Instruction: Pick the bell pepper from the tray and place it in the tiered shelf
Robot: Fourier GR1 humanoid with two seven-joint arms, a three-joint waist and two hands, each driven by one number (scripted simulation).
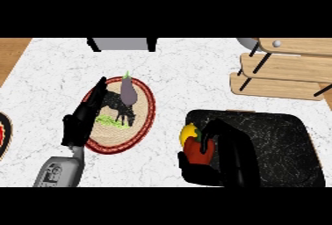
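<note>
Right hand (224,151) is curled round the pepper (193,147). Fingers go over its top, with the pepper on the hand's left side at the tray's (285,140) left edge. Pepper's long axis runs roughly away from the robot, red pepper near, yellow lemon just beyond. Can't tell if it's clear of the tray floor. Shelf (285,68) sits ahead and to the right of this hand, well apart, so the move looks like lift, then carry forward-right over the tray. Left hand (81,123) is much farther from the shelf, flat, fingers straight, at the left rim of the plate (146,94) with the eggplant (128,88).
</note>
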